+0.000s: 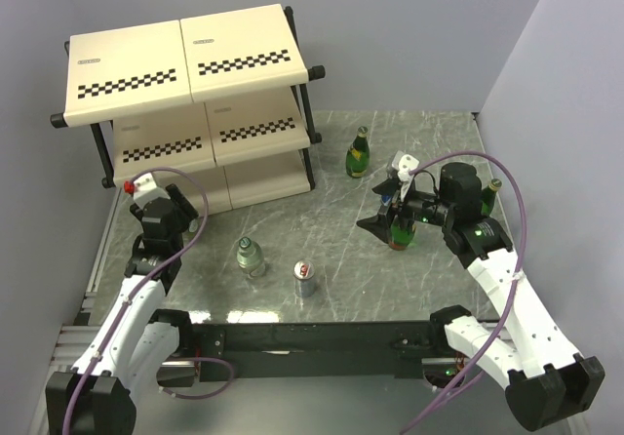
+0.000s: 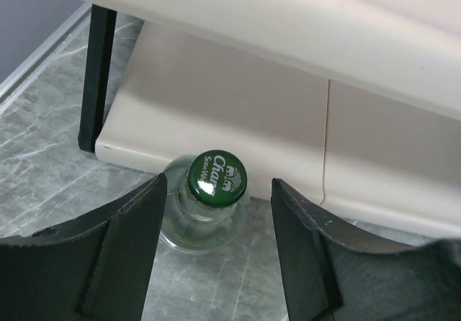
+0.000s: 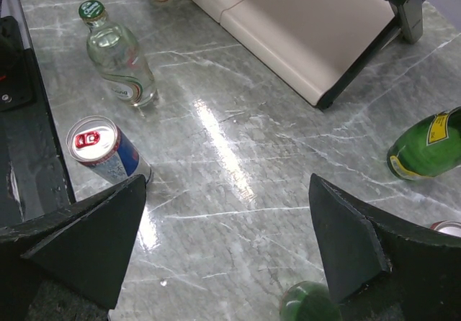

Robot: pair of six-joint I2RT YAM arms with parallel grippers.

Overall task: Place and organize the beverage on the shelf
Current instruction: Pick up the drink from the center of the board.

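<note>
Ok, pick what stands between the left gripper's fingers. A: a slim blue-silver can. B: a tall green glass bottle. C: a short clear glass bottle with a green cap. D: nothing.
C: the left wrist view shows the green-capped clear bottle between the left gripper's open fingers, by the cream shelf panel.

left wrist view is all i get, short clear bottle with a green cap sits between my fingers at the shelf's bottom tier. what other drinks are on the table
Observer: Another short clear glass bottle with a green cap stands on the grey marbled table, a slim blue-silver can apart to its right.
Operator: any green ones
Observer: One tall green glass bottle with a gold cap stands beyond them, near the cream three-tier shelf's right post.
Operator: where's the right hand
Observer: The right hand is open, just above a second green glass bottle.
</note>
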